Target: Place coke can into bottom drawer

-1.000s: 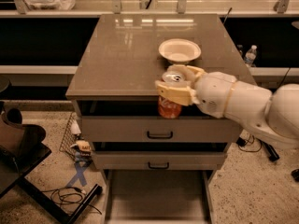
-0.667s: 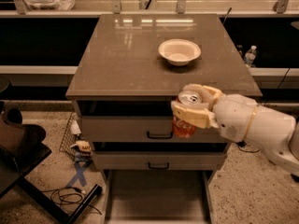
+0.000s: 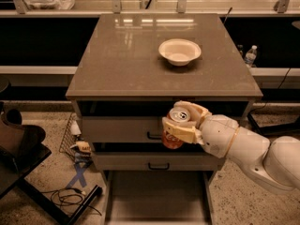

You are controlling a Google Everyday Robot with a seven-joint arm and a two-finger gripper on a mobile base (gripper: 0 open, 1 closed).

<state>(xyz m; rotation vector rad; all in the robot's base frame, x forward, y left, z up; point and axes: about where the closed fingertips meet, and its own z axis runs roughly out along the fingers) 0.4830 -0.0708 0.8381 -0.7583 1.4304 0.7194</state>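
Observation:
My gripper (image 3: 180,122) is shut on the coke can (image 3: 174,128), a red can with a silver top, held upright in front of the cabinet's upper drawer fronts. The white arm reaches in from the lower right. The bottom drawer (image 3: 157,196) is pulled out below, a grey flat-floored tray with pale side walls, and the can hangs well above it, a little right of its middle.
A white bowl (image 3: 179,51) sits on the cabinet top (image 3: 122,55). Two grey drawer fronts with black handles (image 3: 154,136) are closed. A dark chair (image 3: 18,144), cables and clutter lie on the floor at left. A water bottle (image 3: 250,56) stands at right.
The gripper has carried the can off the cabinet top, forward and down, from beside the bowl to in front of the drawer fronts.

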